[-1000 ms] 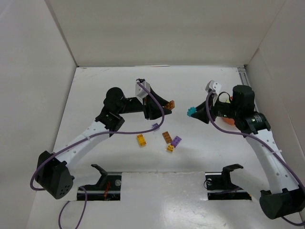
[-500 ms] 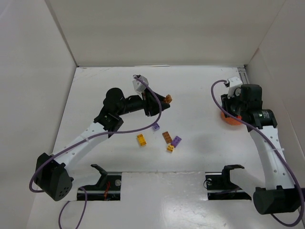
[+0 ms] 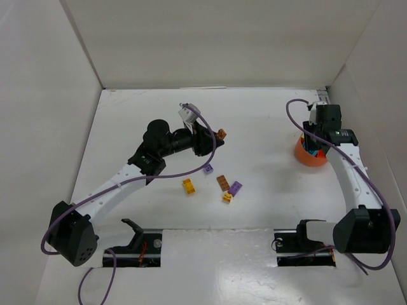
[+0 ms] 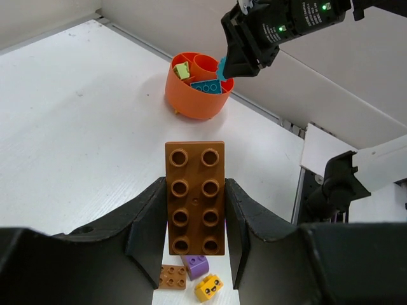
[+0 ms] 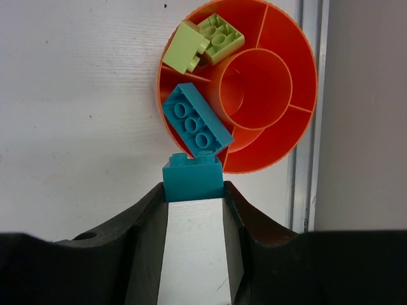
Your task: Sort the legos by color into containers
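White tabletop (image 3: 254, 114) carries an orange bowl (image 5: 286, 44) by its right edge; left tool (image 4: 196, 210), nearer the far edge, pinches a brown brick (image 4: 194, 197); right tool (image 5: 194, 190) at the bowl's rim pinches a teal brick (image 5: 192, 178); one compartment holds a second teal brick (image 5: 196, 124), its neighbour two pale green bricks (image 5: 219, 35); five loose bricks (image 3: 222, 182) lie mid-tabletop, toward the near edge.

You're looking down on a white, boxed-in tabletop.
Your white table (image 3: 254, 114) is fenced by plain white panels: a back wall (image 3: 216, 38) across the top of the frame, a left wall (image 3: 38, 95), a right wall (image 3: 381, 57). A metal rail (image 3: 322, 94) runs along the table's upper right edge. Light is even, shadows soft.
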You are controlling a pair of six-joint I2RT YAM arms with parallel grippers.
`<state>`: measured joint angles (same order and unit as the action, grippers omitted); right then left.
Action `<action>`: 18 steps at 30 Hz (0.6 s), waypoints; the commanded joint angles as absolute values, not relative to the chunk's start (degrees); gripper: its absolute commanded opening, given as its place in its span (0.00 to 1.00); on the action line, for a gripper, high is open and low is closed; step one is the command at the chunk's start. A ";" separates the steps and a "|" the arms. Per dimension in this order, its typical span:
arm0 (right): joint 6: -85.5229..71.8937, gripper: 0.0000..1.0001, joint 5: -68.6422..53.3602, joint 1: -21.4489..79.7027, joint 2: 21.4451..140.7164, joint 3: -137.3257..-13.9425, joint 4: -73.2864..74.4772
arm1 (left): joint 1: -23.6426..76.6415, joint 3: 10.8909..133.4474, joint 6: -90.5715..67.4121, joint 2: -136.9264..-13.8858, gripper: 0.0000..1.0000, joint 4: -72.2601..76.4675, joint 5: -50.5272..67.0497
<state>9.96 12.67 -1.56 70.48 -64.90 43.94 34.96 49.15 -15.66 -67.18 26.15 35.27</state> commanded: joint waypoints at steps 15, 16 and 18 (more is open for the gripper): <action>9.76 0.00 8.17 -4.57 79.01 -67.15 33.40 | 34.54 50.36 -13.80 -69.35 0.00 26.89 35.24; 9.76 0.00 8.17 -4.57 79.01 -67.15 32.70 | 34.54 50.36 -13.80 -69.35 0.00 26.89 35.24; 9.76 0.00 8.17 -4.57 80.41 -67.15 32.08 | 34.54 50.36 -13.80 -69.35 0.00 26.89 35.24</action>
